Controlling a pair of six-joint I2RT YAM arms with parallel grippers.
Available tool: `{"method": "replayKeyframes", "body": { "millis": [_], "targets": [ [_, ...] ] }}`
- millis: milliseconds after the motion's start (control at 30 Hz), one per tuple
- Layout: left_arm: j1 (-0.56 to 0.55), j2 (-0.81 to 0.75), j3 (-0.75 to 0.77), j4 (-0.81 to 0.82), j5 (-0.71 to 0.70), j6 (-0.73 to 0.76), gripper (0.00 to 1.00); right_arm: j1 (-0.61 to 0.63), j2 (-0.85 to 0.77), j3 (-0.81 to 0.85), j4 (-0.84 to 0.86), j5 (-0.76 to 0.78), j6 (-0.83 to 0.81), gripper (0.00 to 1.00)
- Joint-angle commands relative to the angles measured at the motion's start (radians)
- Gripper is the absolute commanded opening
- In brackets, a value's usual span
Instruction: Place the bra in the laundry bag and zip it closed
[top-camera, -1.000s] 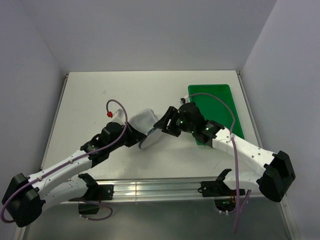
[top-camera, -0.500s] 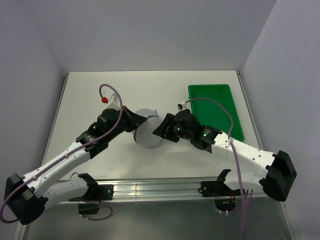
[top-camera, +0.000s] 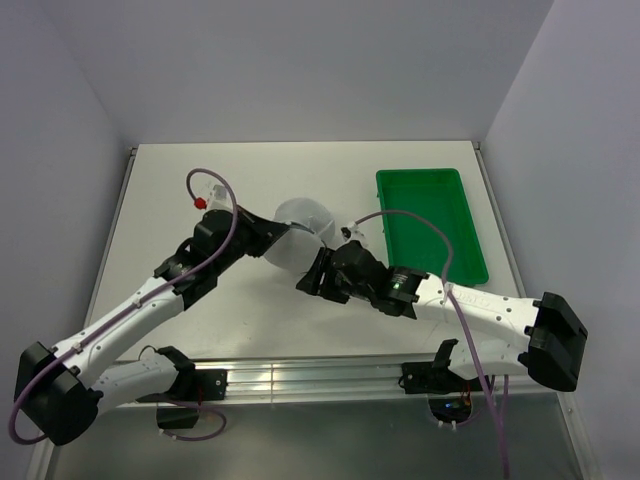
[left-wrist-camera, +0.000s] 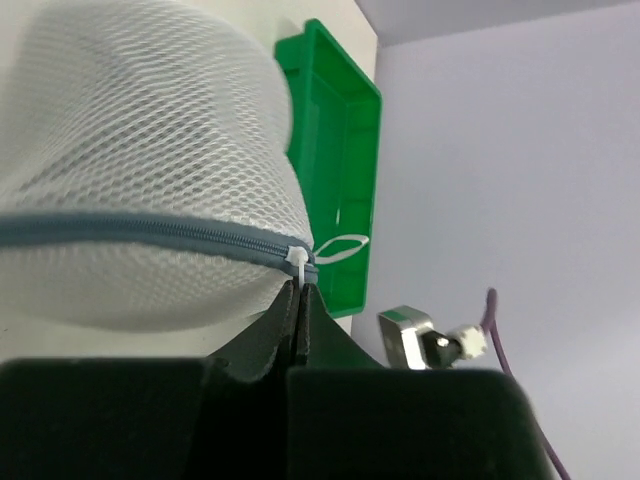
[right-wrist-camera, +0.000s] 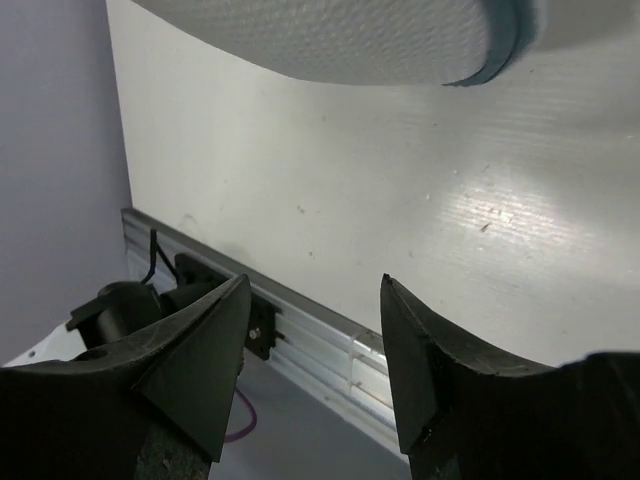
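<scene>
The left tool (left-wrist-camera: 300, 290) was pressed together on the small white pull (left-wrist-camera: 299, 262) at the end of the zipper (left-wrist-camera: 150, 232), the fingers meeting with no gap and the tab sitting right at their tips. From that pinch the zipper ran sideways from the tool across the bulging side of the laundry bag (left-wrist-camera: 140, 120), so the bag's zippered side lay across the left tool's reach; the stretch of teeth that showed looked joined. The right tool (right-wrist-camera: 312, 300) stood with its fingers apart and nothing between them, just beside the bag on its near side, with the bag's rounded, zipper-edged end lying beyond its tips toward the far edge of the surface (top-camera: 180, 200). Seen from above, the bag sat around the middle of the surface, between the two tools, with the green tray (top-camera: 430, 185) near it toward the right edge. The left arm was therefore the one in contact, and the right was close enough to steady the fabric. The bra was not to be seen in any view; the bag's fullness suggested it could be inside, though the mesh showed nothing dark. Whether the bag rested on the surface or hung slightly off it could not be told. Any further pull would likely need to follow the zipper's line.
</scene>
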Motion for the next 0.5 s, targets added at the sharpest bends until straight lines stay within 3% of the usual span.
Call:
{"method": "replayKeyframes", "body": {
  "millis": [0, 300, 467],
  "targets": [
    [0.048, -0.041, -0.054, 0.051, 0.005, -0.101, 0.0, -0.002, -0.019, 0.051, -0.043, 0.097, -0.001, 0.62],
    [0.091, -0.047, 0.009, 0.033, 0.054, -0.141, 0.0, -0.001, -0.019, -0.038, 0.086, 0.087, 0.051, 0.64],
    [0.068, -0.04, 0.101, 0.018, 0.072, -0.164, 0.0, 0.002, -0.068, -0.047, 0.055, 0.113, 0.046, 0.65]
  ]
}}
